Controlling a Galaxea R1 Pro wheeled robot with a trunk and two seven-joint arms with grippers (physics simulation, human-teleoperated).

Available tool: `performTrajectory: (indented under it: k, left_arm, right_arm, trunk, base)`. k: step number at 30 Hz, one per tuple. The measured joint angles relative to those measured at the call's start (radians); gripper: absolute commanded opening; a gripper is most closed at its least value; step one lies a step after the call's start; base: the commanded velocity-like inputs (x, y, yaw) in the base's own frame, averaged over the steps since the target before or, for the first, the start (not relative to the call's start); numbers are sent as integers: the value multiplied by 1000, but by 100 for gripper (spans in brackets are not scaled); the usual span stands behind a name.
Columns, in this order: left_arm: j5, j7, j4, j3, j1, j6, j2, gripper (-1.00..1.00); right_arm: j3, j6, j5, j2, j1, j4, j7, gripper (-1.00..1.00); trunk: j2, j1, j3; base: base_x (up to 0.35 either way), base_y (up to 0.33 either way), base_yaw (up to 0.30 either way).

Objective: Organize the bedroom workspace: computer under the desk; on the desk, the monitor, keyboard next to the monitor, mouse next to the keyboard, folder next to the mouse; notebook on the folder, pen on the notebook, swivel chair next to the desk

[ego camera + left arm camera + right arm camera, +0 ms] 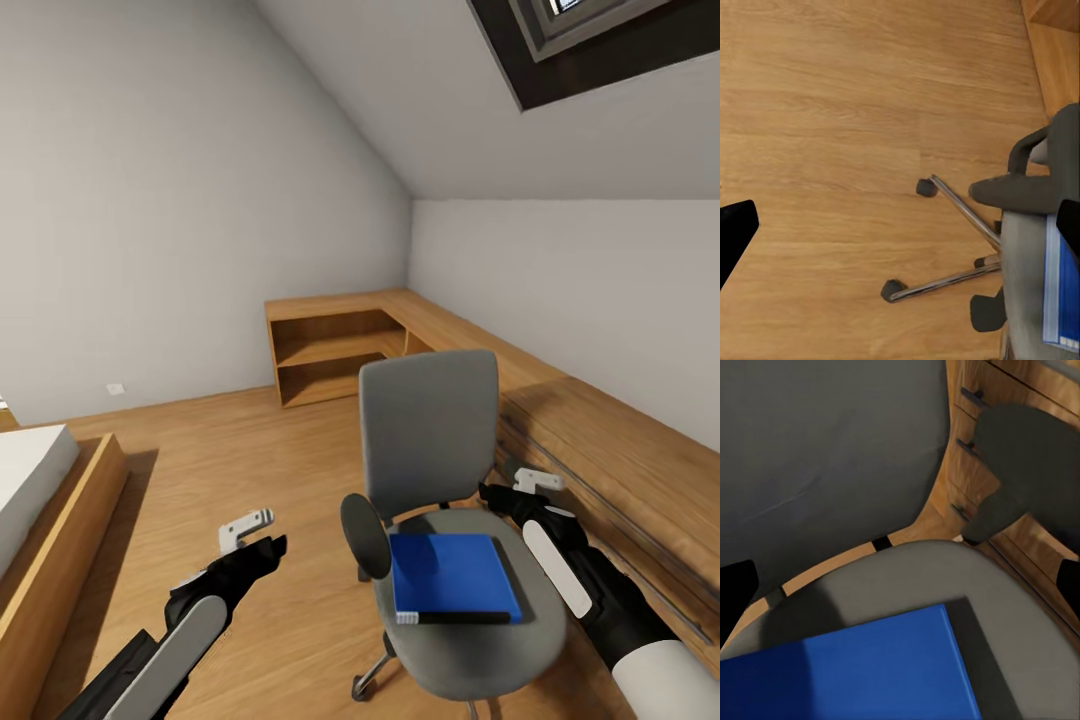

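I am holding my right gripper (520, 487) wide open just over the blue folder (452, 577) lying on the swivel chair (430, 430), my left gripper (250, 528) hanging open above the floor (250, 450)

Swivel chair (430, 430): grey seat and back, dark grey armrests. Folder (450, 575): bright blue, white page edge. Floor (250, 450): light wood grain. Worktop (620, 450): matching wood. My fingers (247, 524): mostly black.

head looks down, wrists close, sharing swivel chair (440, 520), perhaps
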Motion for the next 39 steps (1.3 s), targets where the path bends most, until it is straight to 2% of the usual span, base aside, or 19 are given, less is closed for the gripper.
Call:
performTrajectory:
  k: [2, 3, 5, 8, 11, 17, 20, 22, 25, 28, 31, 35, 39]
  left_arm:
    - [10, 0, 1, 20, 0, 0, 1, 100]
    - [43, -1, 13, 59, 0, 1, 3, 100]
    - [75, -2, 27, 98, 0, 1, 4, 100]
    - [92, -4, 33, 121, 0, 1, 4, 100]
    - [99, -4, 35, 130, 0, 1, 4, 100]
    - [103, -5, 37, 135, 0, 1, 2, 100]
    - [103, -5, 38, 135, 0, 1, 1, 100]
    - [103, -5, 38, 135, 0, 1, 1, 100]
    - [103, -5, 37, 135, 0, 1, 1, 100]
    - [103, -5, 37, 135, 0, 1, 0, 100]
    - [104, -5, 37, 134, 0, 1, 0, 100]
    - [105, -5, 37, 133, 0, 1, -1, 100]
    - [104, -5, 37, 132, 0, 1, -1, 100]
  right_arm:
    - [0, -1, 0, 0, 0, 1, 0, 100]
    - [1, -1, 0, 0, 0, 5, 0, 100]
    - [3, -1, 2, 1, 0, 16, 0, 100]
    - [10, -7, 8, 2, 0, 41, 1, 100]
    - [19, -31, 16, 7, 0, 80, 1, 100]
    - [26, -74, 33, 43, -8, 198, 2, 100]
    - [26, -84, 58, 61, -44, 274, 2, 100]
    - [25, -107, 88, 88, -103, 348, 5, 100]
    - [24, -146, 120, 111, -160, 448, 21, 100]
    - [22, -198, 140, 121, -216, 568, 61, 100]
    - [20, -254, 148, 125, -282, 712, 133, 100]
    - [18, -289, 149, 127, -315, 800, 201, 100]
    - [17, -305, 148, 128, -326, 827, 248, 100]
  trunk:
    - [-14, 8, -6]
    - [-21, 12, -9]
    - [-35, 19, -16]
    - [-56, 31, -25]
    - [-77, 42, -35]
    - [-119, 65, -53]
    - [-140, 77, -63]
    - [-154, 84, -69]
    - [-175, 96, -78]
    - [-196, 107, -88]
    - [-217, 119, -97]
    - [-245, 134, -110]
    - [-273, 150, -122]
  base:
    - [0, 0, 0]
    - [0, 0, 0]
    - [0, 0, 0]
    - [0, 0, 0]
    - [0, 0, 0]
    - [0, 0, 0]
    - [0, 0, 0]
    - [0, 0, 0]
    - [0, 0, 0]
    - [0, 0, 0]
    - [0, 0, 0]
    - [0, 0, 0]
    - [0, 0, 0]
